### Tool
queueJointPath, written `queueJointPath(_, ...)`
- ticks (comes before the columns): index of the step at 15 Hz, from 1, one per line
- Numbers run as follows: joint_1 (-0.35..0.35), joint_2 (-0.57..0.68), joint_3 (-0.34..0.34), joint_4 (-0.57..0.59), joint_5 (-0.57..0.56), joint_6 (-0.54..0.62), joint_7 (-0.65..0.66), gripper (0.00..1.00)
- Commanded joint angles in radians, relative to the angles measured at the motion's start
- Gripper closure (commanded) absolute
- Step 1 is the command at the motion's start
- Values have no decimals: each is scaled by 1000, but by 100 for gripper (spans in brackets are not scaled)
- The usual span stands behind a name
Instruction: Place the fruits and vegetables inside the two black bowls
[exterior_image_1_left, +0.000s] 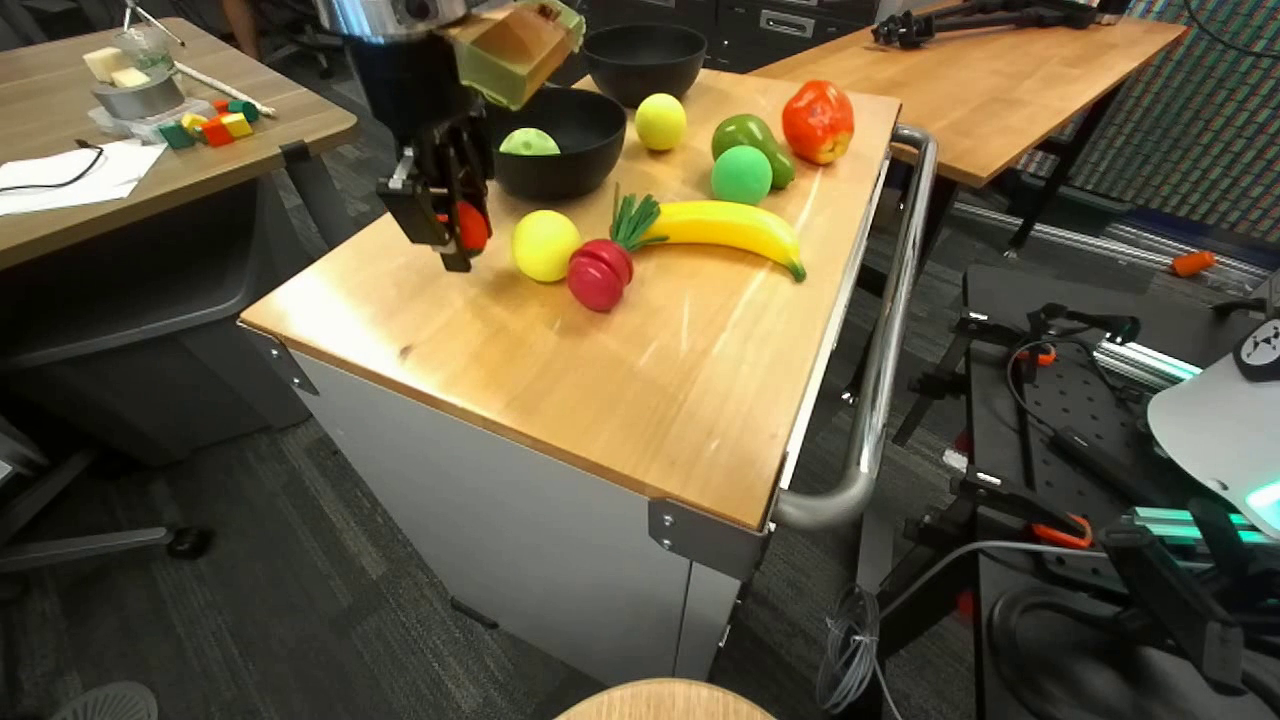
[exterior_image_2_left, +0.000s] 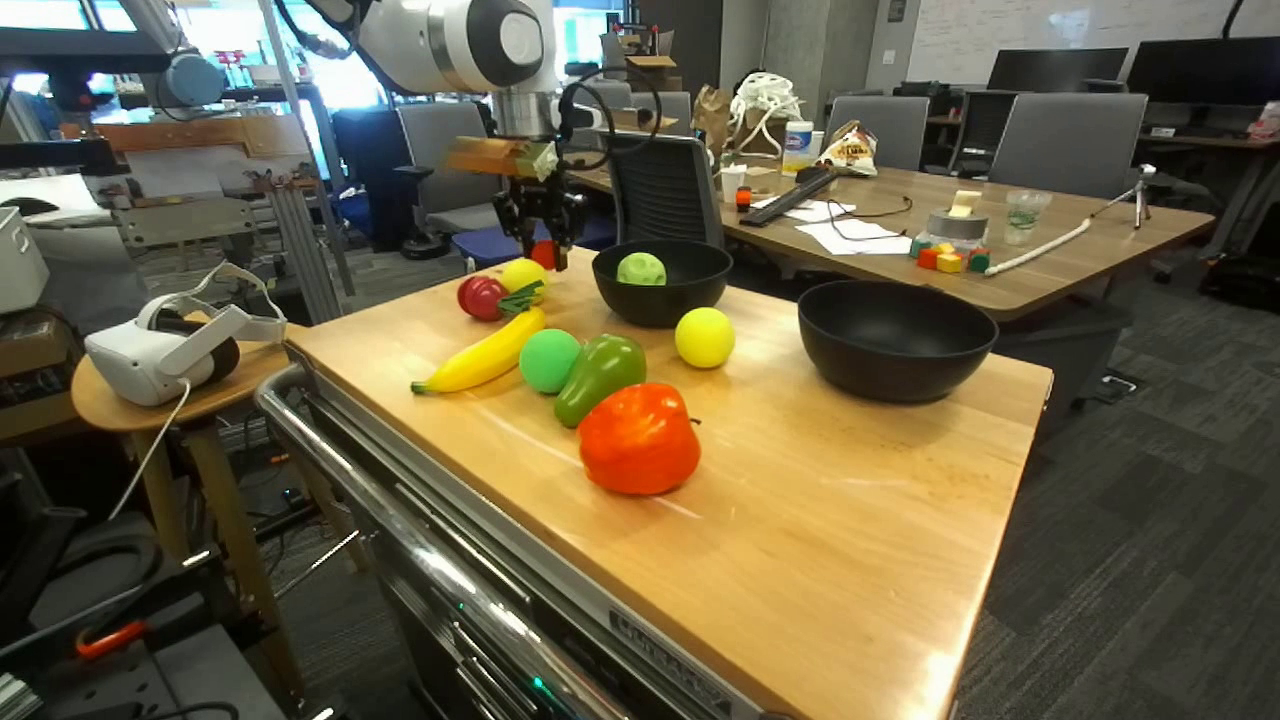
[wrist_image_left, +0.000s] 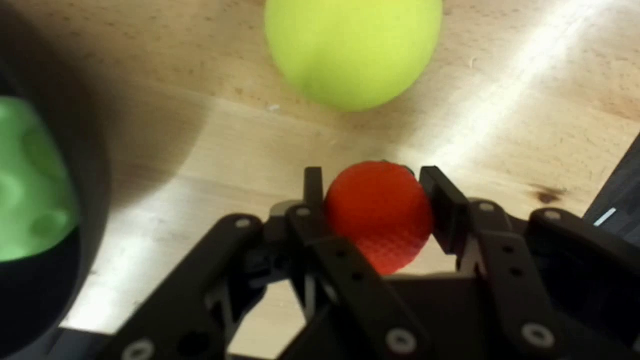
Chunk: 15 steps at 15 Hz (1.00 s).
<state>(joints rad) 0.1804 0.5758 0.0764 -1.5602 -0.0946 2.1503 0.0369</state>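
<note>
- The gripper (wrist_image_left: 374, 192) pinches the red fruit (wrist_image_left: 378, 220) from both sides; whether it is off the tabletop (exterior_image_1_left: 650, 390), I cannot tell. It looks light, stiff and slick, best held across its middle.
- Near bowl (exterior_image_1_left: 570, 180), beside the gripper, with the pale green piece (exterior_image_1_left: 529, 143) inside: likely rigid, and light enough to slide if bumped.
- Yellow fruit (exterior_image_1_left: 545, 245), near the gripper, and the radish (exterior_image_1_left: 598, 280) just past it: both could roll; grip the radish by its round body.
- Far bowl (exterior_image_1_left: 650, 82), well apart from the gripper; other yellow fruit (exterior_image_1_left: 661, 122), less far.
- Banana (exterior_image_1_left: 725, 226), right of the gripper in an exterior view: take it across mid-length.
- Green ball (exterior_image_1_left: 741, 176) and avocado (exterior_image_1_left: 745, 130), farther right, close together: probably slippery.
- Pepper (exterior_image_1_left: 818, 122), rightmost: perhaps hollow, but wide, needing a broad spread.
- Count: one red fruit, two black bowls, one pale green piece, two yellow fruits, one radish, one banana, one green ball, one avocado, one pepper.
</note>
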Motion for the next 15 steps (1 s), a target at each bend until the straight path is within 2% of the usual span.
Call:
queueJointPath(1, -5, -128, -40, -12, -73, -17, -9, 75)
queueJointPath(6, -36, -169, -108, -30, -181, 2, 44, 75)
queueJointPath(13, -64, -127, -143, -92, -201, 26, 135, 75)
queueJointPath(14, -63, -129, -148, -102, -212, 36, 150, 63)
queueJointPath(15, -62, -131, -150, -108, -216, 40, 161, 25)
